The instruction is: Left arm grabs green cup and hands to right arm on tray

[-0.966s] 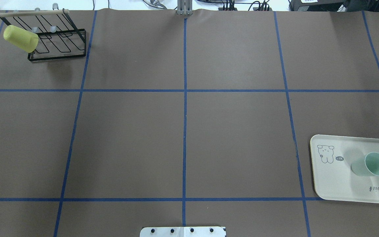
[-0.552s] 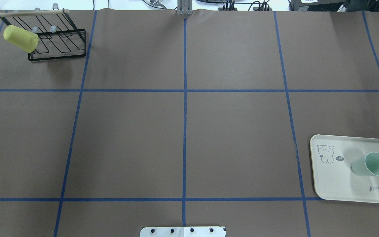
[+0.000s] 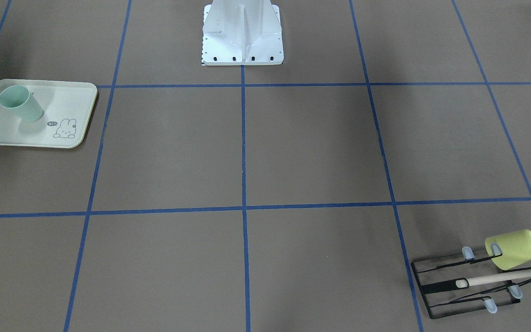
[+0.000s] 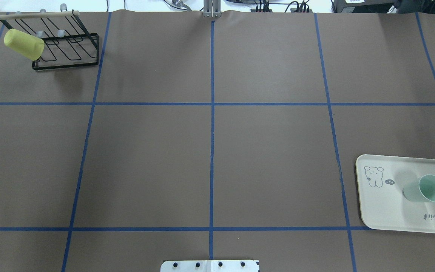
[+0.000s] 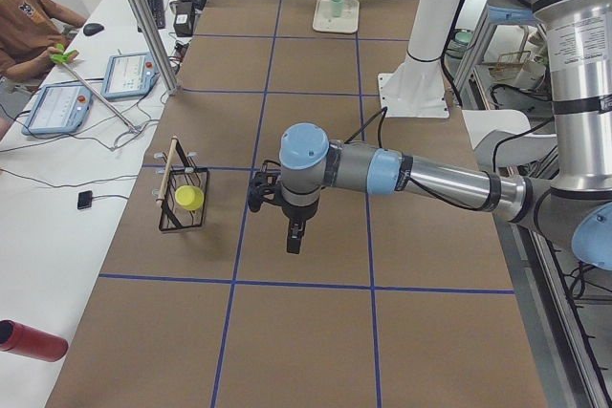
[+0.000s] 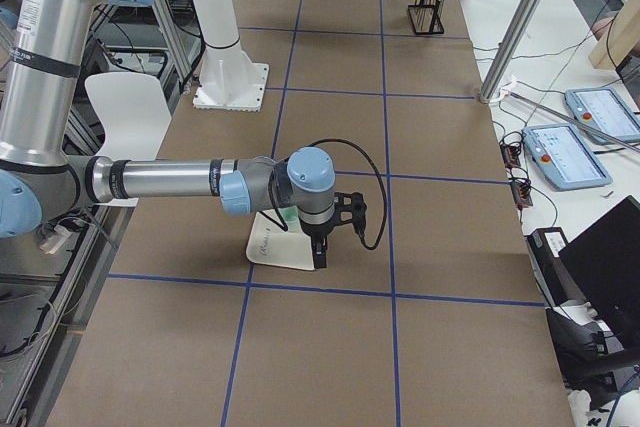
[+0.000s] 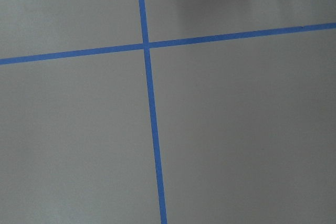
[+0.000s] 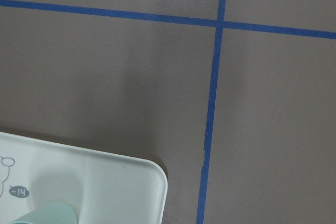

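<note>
Left arm (image 5: 440,179) level, left gripper (image 5: 294,244) downward — right arm (image 6: 160,179), right gripper (image 6: 320,257) likewise — closure unclear.

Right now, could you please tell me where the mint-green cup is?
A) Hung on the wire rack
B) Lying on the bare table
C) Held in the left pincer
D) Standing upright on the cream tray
D: the green cup stands mouth up on the tray, while the wire rack carries only the yellow-green cup.
</note>
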`<act>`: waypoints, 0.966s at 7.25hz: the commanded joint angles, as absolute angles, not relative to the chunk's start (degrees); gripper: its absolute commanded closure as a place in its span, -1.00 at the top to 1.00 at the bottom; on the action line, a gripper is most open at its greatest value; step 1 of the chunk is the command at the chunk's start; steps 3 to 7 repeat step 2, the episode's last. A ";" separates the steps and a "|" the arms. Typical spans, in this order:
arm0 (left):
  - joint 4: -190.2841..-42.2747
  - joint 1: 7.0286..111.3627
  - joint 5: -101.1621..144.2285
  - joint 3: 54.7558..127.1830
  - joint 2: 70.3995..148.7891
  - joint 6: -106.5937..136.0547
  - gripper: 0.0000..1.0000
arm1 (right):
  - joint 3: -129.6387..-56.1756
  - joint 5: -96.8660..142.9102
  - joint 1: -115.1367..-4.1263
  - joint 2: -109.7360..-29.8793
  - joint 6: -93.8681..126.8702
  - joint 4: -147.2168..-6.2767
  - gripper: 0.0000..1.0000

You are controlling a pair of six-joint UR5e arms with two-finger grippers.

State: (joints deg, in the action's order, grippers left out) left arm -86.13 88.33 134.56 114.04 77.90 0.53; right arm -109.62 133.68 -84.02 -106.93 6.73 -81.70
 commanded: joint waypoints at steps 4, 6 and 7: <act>-86.13 88.33 134.56 114.08 78.31 0.44 1.00 | -110.12 133.68 -84.02 -106.96 7.03 -81.65 0.99; -86.13 88.33 134.56 114.08 78.31 0.44 1.00 | -110.12 133.68 -84.02 -106.96 7.03 -81.65 0.99; -86.13 88.33 134.56 114.08 78.31 0.44 1.00 | -110.12 133.68 -84.02 -106.96 7.03 -81.65 0.99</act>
